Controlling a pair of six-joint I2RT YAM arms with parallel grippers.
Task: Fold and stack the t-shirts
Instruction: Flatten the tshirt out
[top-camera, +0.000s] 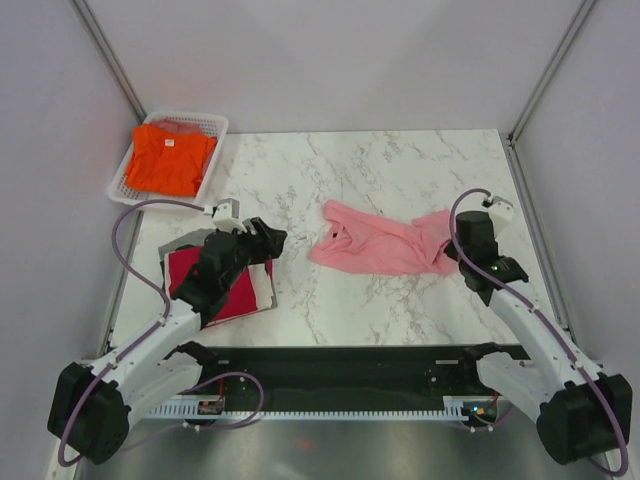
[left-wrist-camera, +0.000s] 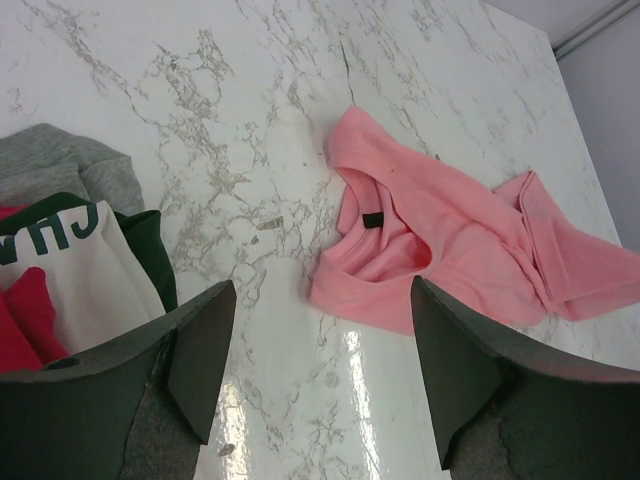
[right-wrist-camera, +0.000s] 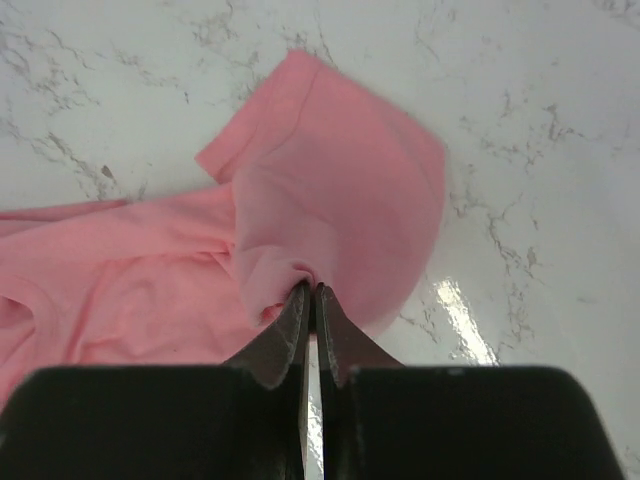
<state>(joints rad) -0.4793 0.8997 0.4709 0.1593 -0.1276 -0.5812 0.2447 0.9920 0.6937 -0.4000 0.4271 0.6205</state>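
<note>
Now, at the far left the orange t-shirt (top-camera: 168, 160) lies loose in the white basket (top-camera: 218, 124), waiting for its turn. Nearer, under the left arm, the stack (top-camera: 238, 296) of folded t-shirts rests on the bench (top-camera: 400, 165), red on top with grey and white edges showing. The left gripper (top-camera: 268, 240) hovers over the right edge of this stack, its jaws wide apart and holding nothing, and it faces the pink t-shirt (top-camera: 380, 246). This t-shirt lies crumpled on the middle-right of the bench, with the collar toward the left. At its right end the right gripper (right-wrist-camera: 311, 292) is closed tightly on a pinch of the pink cloth. The step in hand seems to be spreading this t-shirt flat before folding. To do it well, I think the right gripper should draw its end outward and low, while the left gripper takes the collar side, gripping one edge cleanly, so the cloth stretches without wrinkles and does not slide into the stack.
</note>
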